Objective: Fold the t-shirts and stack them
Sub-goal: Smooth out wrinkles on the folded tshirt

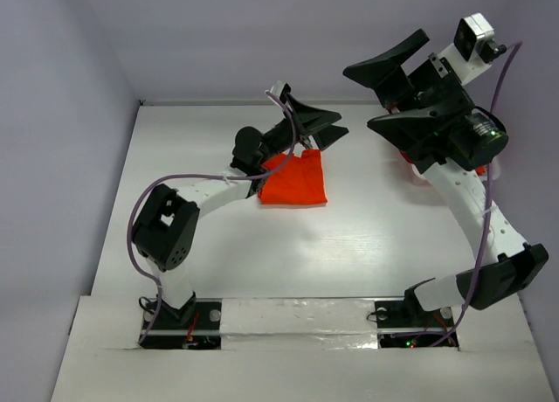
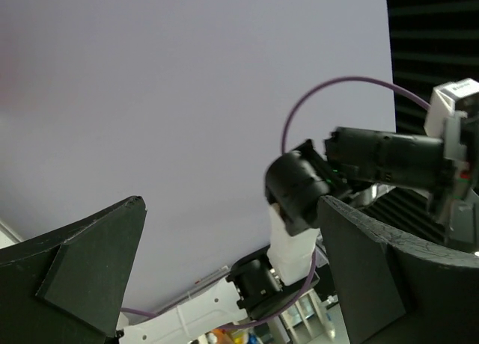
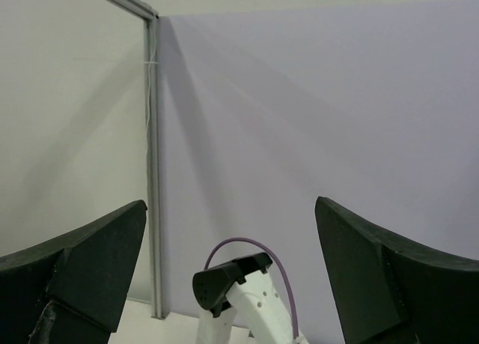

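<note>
The jaws of the left gripper (image 1: 325, 128) and right gripper (image 1: 393, 92) are held spread and empty, raised clear of the worktop (image 1: 367, 245). The orange-red t-shirt (image 1: 293, 180) lies folded at centre frame. More red cloth (image 1: 408, 157) is glimpsed behind the right arm, presumably awaiting folding.

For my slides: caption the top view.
Folded orange-red t-shirt on white table; left gripper and right gripper open, aloft.
</note>
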`<action>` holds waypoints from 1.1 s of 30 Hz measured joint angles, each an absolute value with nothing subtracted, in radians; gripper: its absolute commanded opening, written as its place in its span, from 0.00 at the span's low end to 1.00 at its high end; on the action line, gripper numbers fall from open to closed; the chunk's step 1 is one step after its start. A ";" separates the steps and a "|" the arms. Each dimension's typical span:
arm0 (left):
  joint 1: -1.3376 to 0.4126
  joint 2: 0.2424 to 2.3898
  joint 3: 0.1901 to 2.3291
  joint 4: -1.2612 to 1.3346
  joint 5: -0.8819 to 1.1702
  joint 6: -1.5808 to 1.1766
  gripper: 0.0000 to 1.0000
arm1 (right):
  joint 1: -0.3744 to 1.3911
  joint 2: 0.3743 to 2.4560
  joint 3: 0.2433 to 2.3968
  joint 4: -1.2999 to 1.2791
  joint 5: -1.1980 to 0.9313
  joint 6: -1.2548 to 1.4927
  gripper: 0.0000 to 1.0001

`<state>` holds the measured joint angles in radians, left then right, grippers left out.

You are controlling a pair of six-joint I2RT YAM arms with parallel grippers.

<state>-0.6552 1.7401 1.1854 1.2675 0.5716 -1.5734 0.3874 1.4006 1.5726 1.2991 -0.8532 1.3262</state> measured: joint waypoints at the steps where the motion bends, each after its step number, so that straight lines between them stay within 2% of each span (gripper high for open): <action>1: -0.655 1.754 1.190 1.266 0.571 -1.582 0.99 | 0.387 1.401 1.590 1.293 -0.857 1.322 1.00; 6: -0.655 1.768 1.208 1.259 0.573 -1.604 0.99 | 0.387 1.401 1.668 1.284 -0.868 1.310 1.00; 13: -0.656 1.768 1.292 1.280 0.597 -1.576 0.99 | 0.387 1.359 1.608 1.288 -0.864 1.267 1.00; 20: -0.678 1.768 1.206 1.284 0.571 -1.644 0.99 | 0.387 1.304 1.508 1.257 -0.834 1.253 1.00; 33: -0.720 1.711 1.190 1.276 0.513 -1.522 0.99 | 0.387 1.304 1.586 1.277 -0.866 1.268 1.00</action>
